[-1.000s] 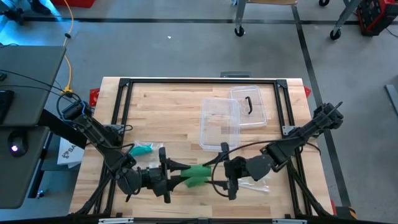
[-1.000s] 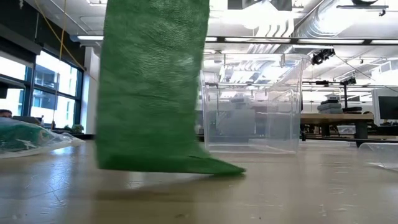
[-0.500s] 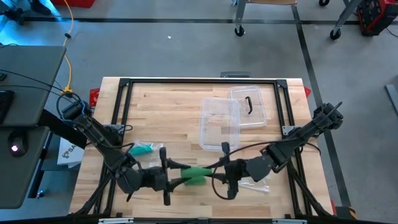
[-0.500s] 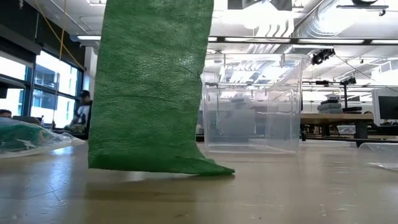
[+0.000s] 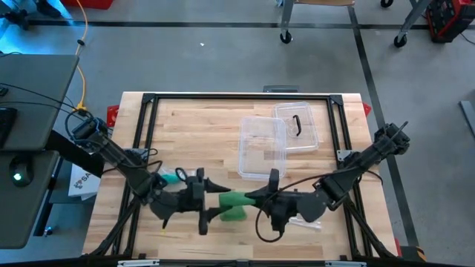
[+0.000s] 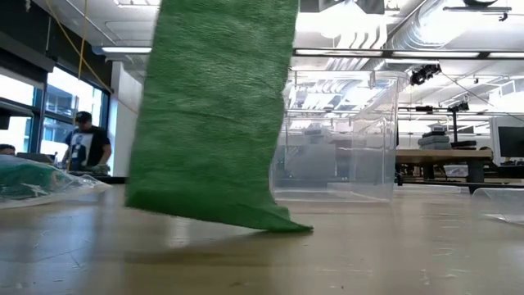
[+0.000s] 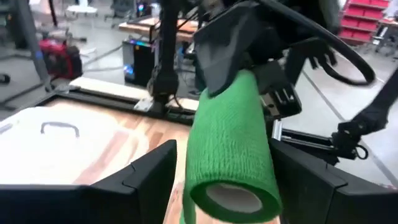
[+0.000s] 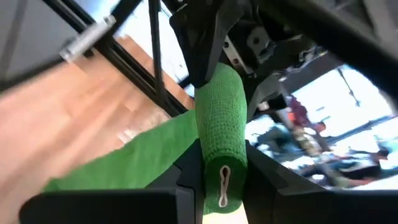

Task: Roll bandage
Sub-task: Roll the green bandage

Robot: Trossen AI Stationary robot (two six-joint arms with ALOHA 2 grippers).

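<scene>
Right gripper (image 5: 261, 199) is clamped on the green bandage roll (image 5: 236, 199) above the table's near edge, left gripper (image 5: 211, 199) is spread open around it, so regrip left before turning.

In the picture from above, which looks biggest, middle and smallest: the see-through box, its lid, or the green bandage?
1. Clear plastic box
2. Clear plastic lid with dark handle, nearly the box's size, so unsure
3. Green bandage roll

1. Clear plastic box (image 5: 261, 147) on the wooden table (image 5: 193, 126), right of centre.
2. Clear lid (image 5: 297, 126) with dark handle, touching the box.
3. Teal item in plastic (image 5: 172, 177), left side.
4. Person (image 6: 85, 144) in the room beyond.
</scene>
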